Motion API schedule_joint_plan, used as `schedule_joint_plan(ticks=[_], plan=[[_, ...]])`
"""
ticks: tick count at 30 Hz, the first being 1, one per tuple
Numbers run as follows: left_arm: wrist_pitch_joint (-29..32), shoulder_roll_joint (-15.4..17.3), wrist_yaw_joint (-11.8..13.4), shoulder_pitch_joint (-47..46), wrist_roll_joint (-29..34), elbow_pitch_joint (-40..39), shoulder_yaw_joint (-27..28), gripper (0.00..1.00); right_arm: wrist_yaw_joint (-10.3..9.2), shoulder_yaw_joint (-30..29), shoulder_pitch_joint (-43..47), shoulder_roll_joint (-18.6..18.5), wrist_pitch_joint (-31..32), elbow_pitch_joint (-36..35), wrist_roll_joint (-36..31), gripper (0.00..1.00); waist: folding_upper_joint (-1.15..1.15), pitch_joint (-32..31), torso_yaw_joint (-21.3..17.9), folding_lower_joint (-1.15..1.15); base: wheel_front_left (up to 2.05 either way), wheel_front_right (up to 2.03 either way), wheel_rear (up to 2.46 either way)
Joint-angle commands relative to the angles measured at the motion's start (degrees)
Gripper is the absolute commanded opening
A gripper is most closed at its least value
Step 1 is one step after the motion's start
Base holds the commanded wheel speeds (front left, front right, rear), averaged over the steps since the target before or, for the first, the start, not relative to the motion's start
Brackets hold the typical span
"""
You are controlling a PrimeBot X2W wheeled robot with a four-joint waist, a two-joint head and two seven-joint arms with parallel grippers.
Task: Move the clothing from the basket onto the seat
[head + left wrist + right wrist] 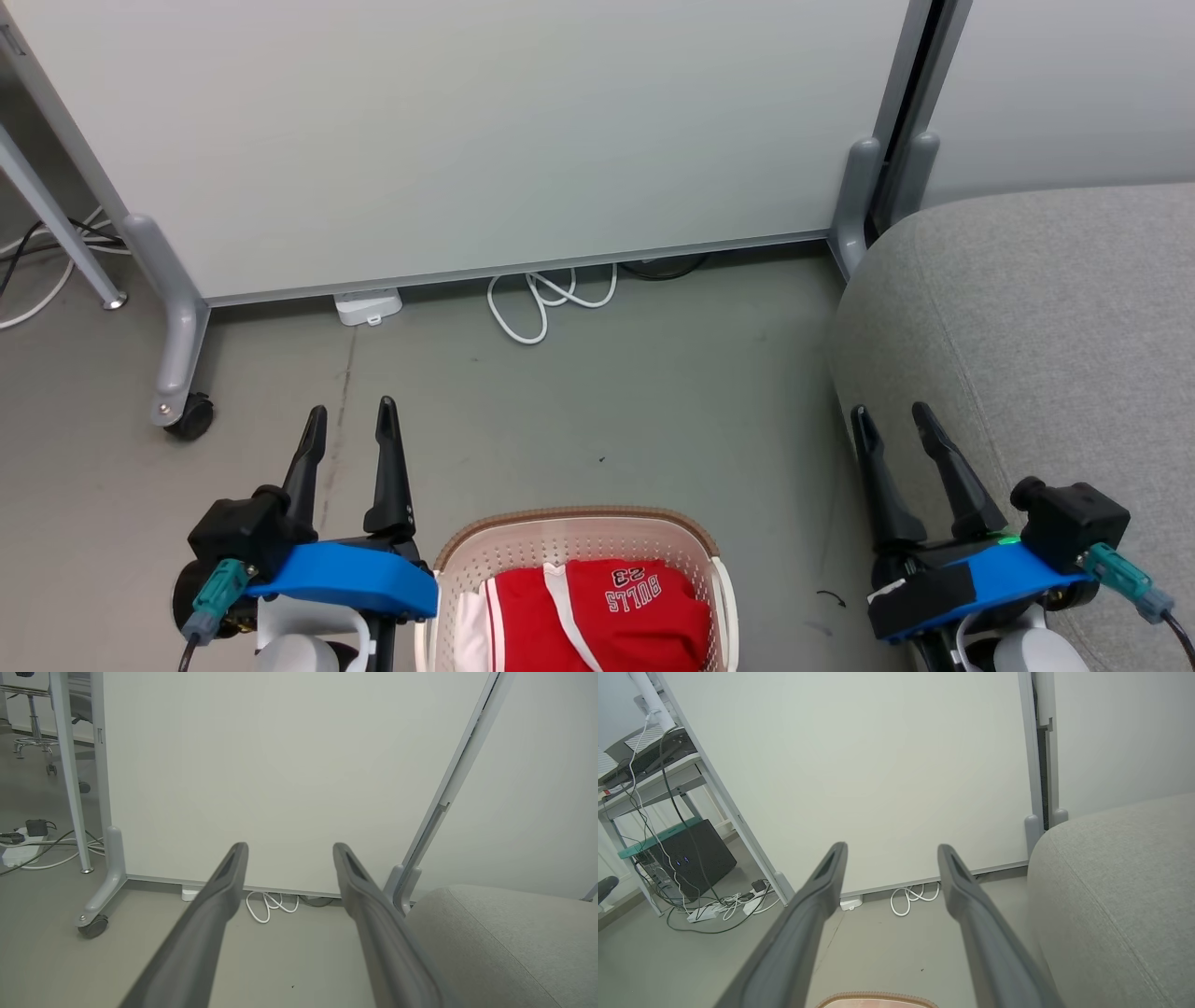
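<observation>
Clothing (597, 616) lies in the basket (579, 537); left gripper (352, 409) and right gripper (890, 411) both spread, empty.

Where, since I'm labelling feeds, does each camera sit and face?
Head view: on the head, looking down at floor, basket with clothing, seat; left gripper and right gripper open at the lower corners.
Left wrist view: on the left wrist, facing the white panel past its own fingers.
Right wrist view: on the right wrist, likewise past its fingers; basket rim below.
All three share the seat and white cable.
</observation>
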Motion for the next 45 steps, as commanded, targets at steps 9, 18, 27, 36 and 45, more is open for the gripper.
schedule_joint_plan(ticks=[9, 18, 27, 36, 45], plan=[[-1.6, 0.5, -0.4, -1.5, 5.7, 0.0, -1.1, 1.00, 0.12, 0.7, -1.6, -0.4, -1.6, -0.4, -6.0, 1.00, 0.00, 0.3, 0.0, 0.00, 0.00, 0.00, 0.00], [-2.6, 0.6, -0.6, -1.9, 9.9, 0.3, -1.9, 1.00, 0.13, 1.2, -1.8, -0.4, -2.7, -0.4, -10.3, 1.00, 0.00, 0.5, 0.1, 0.00, 0.00, 0.00, 0.00], [-3.6, 0.5, -0.4, -2.1, 13.7, 0.5, -2.5, 1.00, 0.14, 1.5, -2.2, -0.5, -3.7, -0.3, -14.5, 1.00, 0.00, 0.8, -0.1, 0.00, 0.00, 0.00, 0.00], [-4.4, 0.5, -0.5, -2.2, 16.8, 0.9, -3.2, 1.00, 0.14, 1.8, -2.3, -0.5, -4.5, 0.2, -17.6, 1.00, 0.00, 0.7, -0.2, 0.00, 0.00, 0.00, 0.00], [-4.7, 0.3, -0.9, -2.1, 17.4, 1.3, -3.1, 1.00, 0.14, 1.3, -2.4, -0.5, -4.7, 1.0, -18.0, 1.00, 0.00, 0.7, -0.4, 0.00, 0.00, 0.00, 0.00]])
